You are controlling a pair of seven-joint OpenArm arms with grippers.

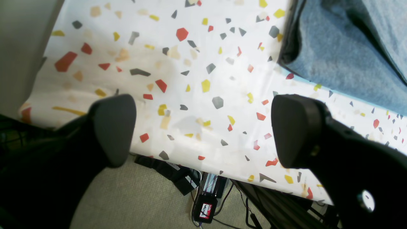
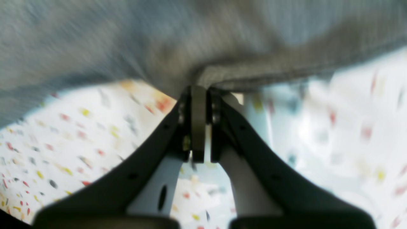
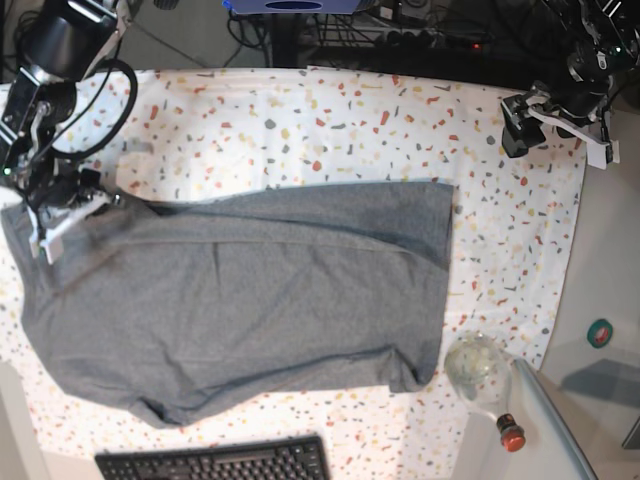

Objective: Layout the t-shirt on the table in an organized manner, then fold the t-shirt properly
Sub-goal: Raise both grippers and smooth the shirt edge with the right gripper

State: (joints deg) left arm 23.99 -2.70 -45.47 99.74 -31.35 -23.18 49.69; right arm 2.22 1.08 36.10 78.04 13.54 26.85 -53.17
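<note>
The t-shirt (image 3: 240, 310), a soft heather-grey knit with shallow creases, is spread across the left and middle of the table (image 3: 300, 130), whose white cloth is flecked with red, yellow and grey shards. Its hem is pinched between the closed fingers of the right end effector (image 2: 198, 92) at the table's left edge. The left end effector (image 1: 203, 127) is held wide open and empty over the far right corner. A black keyboard (image 3: 215, 463) and a glass bottle (image 3: 482, 375) are seen at the near edge only in the base view.

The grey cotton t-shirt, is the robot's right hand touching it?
Touching: the right wrist view shows the right hand pinched shut on the grey t-shirt's edge.
</note>
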